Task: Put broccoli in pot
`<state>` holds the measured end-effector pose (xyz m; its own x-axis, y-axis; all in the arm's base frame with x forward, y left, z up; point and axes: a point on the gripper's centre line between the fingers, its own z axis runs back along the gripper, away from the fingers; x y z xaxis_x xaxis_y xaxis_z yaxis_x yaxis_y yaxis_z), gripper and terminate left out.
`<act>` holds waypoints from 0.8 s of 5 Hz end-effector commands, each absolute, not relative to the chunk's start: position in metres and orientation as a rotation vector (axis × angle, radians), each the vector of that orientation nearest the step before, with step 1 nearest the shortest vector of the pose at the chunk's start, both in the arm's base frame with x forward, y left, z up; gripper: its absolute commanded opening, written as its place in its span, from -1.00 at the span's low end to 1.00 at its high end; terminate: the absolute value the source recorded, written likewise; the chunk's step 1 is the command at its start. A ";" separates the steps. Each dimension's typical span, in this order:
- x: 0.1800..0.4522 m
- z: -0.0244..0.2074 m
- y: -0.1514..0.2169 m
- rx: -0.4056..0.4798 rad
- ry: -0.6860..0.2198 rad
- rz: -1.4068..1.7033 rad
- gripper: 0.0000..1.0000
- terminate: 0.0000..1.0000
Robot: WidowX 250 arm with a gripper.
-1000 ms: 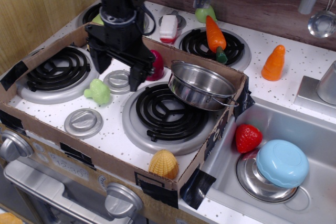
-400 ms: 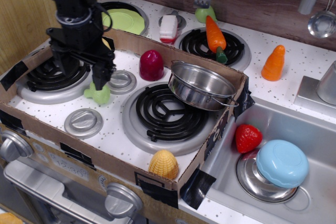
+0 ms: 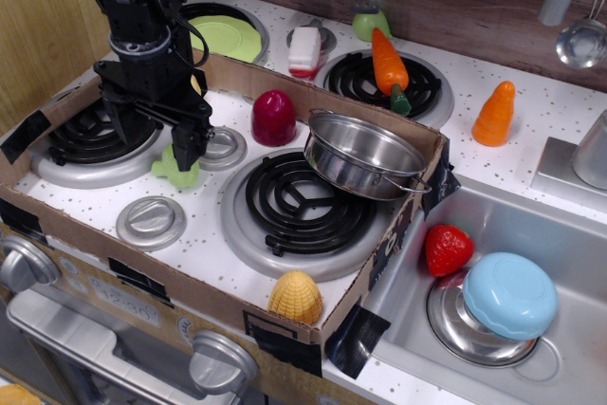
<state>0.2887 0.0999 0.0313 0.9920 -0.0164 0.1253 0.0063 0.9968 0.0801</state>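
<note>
- The counter point(image 3: 493, 73) is white and speckled, a toy stove with black coil burners, backed by a dark wood wall.
- A cardboard frame point(image 3: 379, 263) rings the front burners; the pot point(image 3: 365, 155) leans tilted on its right corner.
- Left of the pot, across one burner, the broccoli point(image 3: 174, 169) lies on the counter.
- The tool point(image 3: 156, 139) stands spread wide, straddling the broccoli.
- Since the earlier frame the tool has sunk slightly; the broccoli has not moved.

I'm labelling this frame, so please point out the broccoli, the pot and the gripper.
broccoli point(image 3: 176, 170): main camera view, its visible lower lump.
pot point(image 3: 353, 170): main camera view, outer wall.
gripper point(image 3: 159, 137): main camera view, midway between fingers.
</note>
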 end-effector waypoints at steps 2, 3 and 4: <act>0.305 0.024 0.081 0.039 -0.169 -0.050 1.00 -1.00; 0.303 0.015 0.070 0.027 -0.169 -0.047 1.00 -1.00; 0.305 0.012 0.067 0.013 -0.181 -0.051 -1.00 -1.00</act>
